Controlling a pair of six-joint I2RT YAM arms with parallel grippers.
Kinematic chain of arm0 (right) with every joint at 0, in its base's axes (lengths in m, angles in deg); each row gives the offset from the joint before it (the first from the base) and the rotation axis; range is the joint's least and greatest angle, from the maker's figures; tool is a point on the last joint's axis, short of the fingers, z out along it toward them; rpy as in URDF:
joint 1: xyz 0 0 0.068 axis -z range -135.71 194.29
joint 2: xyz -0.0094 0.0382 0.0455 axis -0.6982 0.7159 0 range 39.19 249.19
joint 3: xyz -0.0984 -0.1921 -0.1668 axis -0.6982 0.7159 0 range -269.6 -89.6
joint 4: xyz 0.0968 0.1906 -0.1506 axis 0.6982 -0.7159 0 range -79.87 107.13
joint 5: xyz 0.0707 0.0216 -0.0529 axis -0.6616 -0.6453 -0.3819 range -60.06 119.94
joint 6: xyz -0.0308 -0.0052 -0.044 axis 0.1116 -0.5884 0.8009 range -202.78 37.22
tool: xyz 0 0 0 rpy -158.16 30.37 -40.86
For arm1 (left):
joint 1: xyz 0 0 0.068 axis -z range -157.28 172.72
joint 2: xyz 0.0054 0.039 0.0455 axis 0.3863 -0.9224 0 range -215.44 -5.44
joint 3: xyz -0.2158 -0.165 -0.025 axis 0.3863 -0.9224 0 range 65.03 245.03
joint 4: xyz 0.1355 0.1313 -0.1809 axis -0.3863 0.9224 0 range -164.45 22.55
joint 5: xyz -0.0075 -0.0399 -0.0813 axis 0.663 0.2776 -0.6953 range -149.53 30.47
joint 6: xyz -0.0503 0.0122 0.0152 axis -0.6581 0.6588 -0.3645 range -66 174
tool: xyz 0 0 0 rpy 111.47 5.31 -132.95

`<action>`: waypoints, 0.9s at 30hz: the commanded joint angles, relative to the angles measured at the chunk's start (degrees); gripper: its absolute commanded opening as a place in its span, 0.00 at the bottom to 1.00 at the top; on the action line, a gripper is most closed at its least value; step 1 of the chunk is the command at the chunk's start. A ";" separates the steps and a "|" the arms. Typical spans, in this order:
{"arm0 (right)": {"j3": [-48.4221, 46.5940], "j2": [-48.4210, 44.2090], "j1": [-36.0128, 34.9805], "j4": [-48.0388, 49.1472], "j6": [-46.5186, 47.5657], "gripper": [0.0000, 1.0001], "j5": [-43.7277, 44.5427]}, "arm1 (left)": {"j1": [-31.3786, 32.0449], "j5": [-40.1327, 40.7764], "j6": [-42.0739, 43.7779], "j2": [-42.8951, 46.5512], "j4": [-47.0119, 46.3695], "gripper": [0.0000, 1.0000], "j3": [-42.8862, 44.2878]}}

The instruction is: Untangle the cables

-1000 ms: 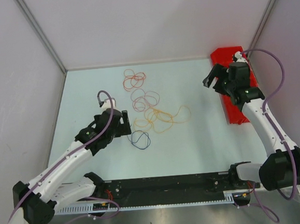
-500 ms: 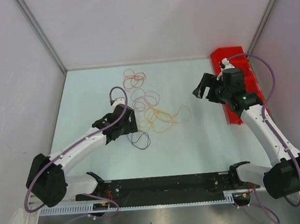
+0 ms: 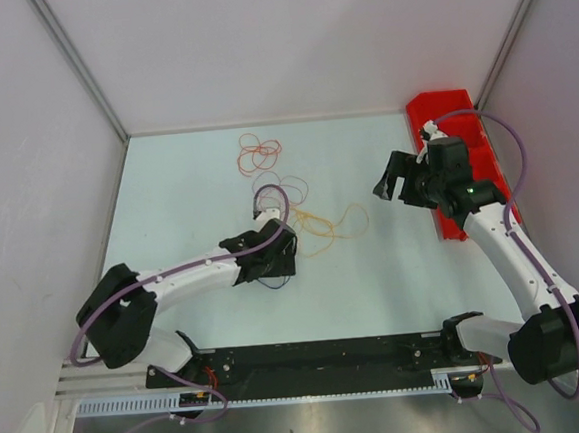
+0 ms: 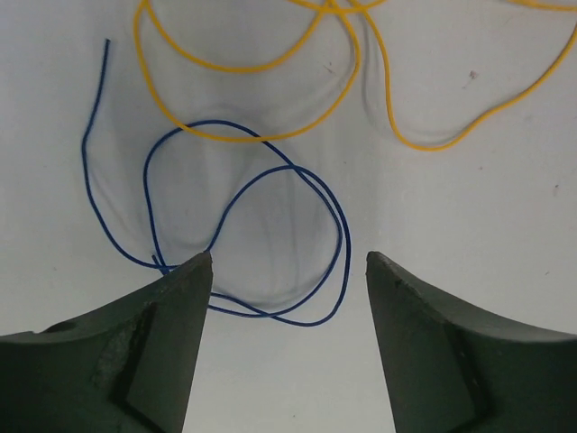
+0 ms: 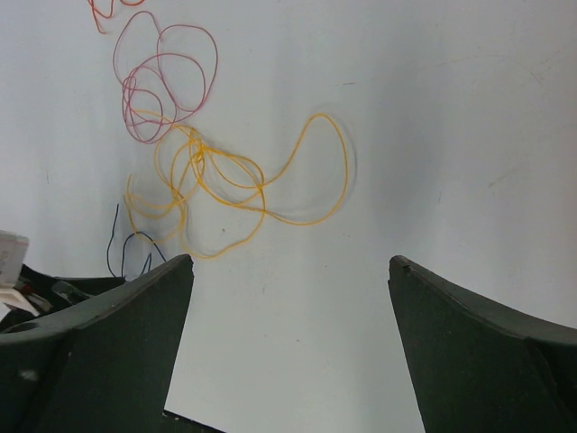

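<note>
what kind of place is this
Probably a robotics lab test cell: two robot arms mounted at the edge of a pale table, plain white walls closing it in, and loose coloured cables laid on it.

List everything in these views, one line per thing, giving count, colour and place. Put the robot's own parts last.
thin red cable: one, red, curly loops at the far middle of the table.
thin pinkish cable: one, pinkish-brown, loops just nearer than the red one.
thin orange-yellow cable: one, orange-yellow, mid-table, overlapping the pinkish one's near edge.
thin dark blue cable: one, dark blue, nearest loops, beneath the left gripper.
red plastic bin: one, red, far right edge.
pale table: one, pale blue-white, under everything.
purple hoses: two, purple, one along each arm.
left gripper: one, dark, open over the blue cable.
right gripper: one, dark, open, beside the bin.
</note>
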 commanded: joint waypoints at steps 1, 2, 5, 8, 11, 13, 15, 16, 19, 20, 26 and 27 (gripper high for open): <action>0.08 -1.96 -0.19 -0.64 1.27 0.94 -1.68 | 2.64 -0.18 -2.51 -2.86 -3.15 0.72 0.96; 0.17 -2.05 -0.19 -0.91 1.36 0.94 -1.60 | 2.82 -0.09 -2.51 -4.17 -3.24 0.70 1.40; 0.34 -2.66 -0.19 -1.26 1.27 0.94 -1.42 | 3.26 0.17 -2.60 -6.63 -3.42 0.34 2.45; 0.43 -3.19 -0.19 -1.35 1.01 0.94 -1.68 | 3.17 1.14 -1.72 -6.04 2.44 0.00 7.62; 0.43 -4.42 -0.19 -0.83 0.40 0.94 -2.82 | 3.26 1.23 1.87 -0.51 10.26 0.00 17.90; 0.34 -5.47 -0.10 0.23 -0.22 0.95 -4.49 | 3.17 -0.35 5.91 4.51 13.44 0.00 27.96; 0.26 -6.79 0.07 1.72 -1.45 0.95 -7.46 | 3.26 -2.70 9.50 6.27 18.63 0.00 35.47; 0.26 -7.14 0.34 2.34 -1.98 0.96 -8.79 | 3.17 -4.29 11.01 6.54 19.60 0.00 41.68; 0.26 -8.73 1.13 5.24 -3.82 0.96 -16.25 | 3.17 -12.00 16.90 8.29 19.18 0.00 46.48; 0.26 -9.17 1.39 6.81 -4.35 0.96 -20.45 | 3.17 -14.48 18.30 9.26 17.60 0.00 45.88; 0.34 -13.29 4.12 15.07 -7.69 0.96 -36.63 | 3.08 -25.30 22.45 14.71 9.95 0.00 38.59; 0.26 -14.61 4.03 16.13 -7.69 0.96 -38.23 | 3.17 -27.23 22.45 15.24 8.11 0.00 37.01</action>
